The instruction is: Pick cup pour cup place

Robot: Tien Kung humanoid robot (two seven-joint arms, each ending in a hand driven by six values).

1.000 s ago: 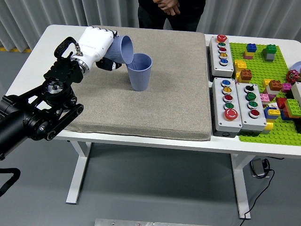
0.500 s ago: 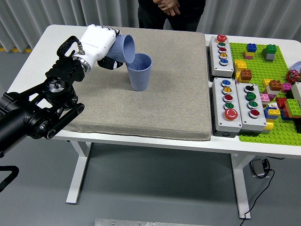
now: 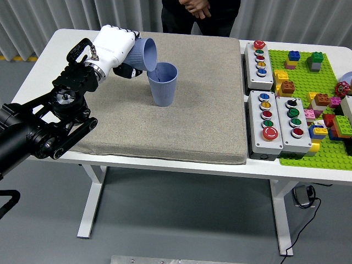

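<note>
My left hand (image 3: 118,48), white with a black arm, is shut on a blue cup (image 3: 144,55). The cup is tipped on its side with its mouth toward the right, over the rim of a second blue cup (image 3: 163,84). That second cup stands upright on the grey mat (image 3: 181,126) near its upper middle. The held cup's rim sits just left of and above the standing cup's rim. My right hand is out of view.
Three grey button boxes (image 3: 260,58), (image 3: 266,124), (image 3: 293,122) lie right of the mat. A green baseplate (image 3: 313,99) with coloured bricks fills the far right. A person in dark clothes (image 3: 199,14) stands at the far side, hands clasped.
My left hand with the tipped cup has risen slightly and moved a little up the picture. The standing cup has not moved.
</note>
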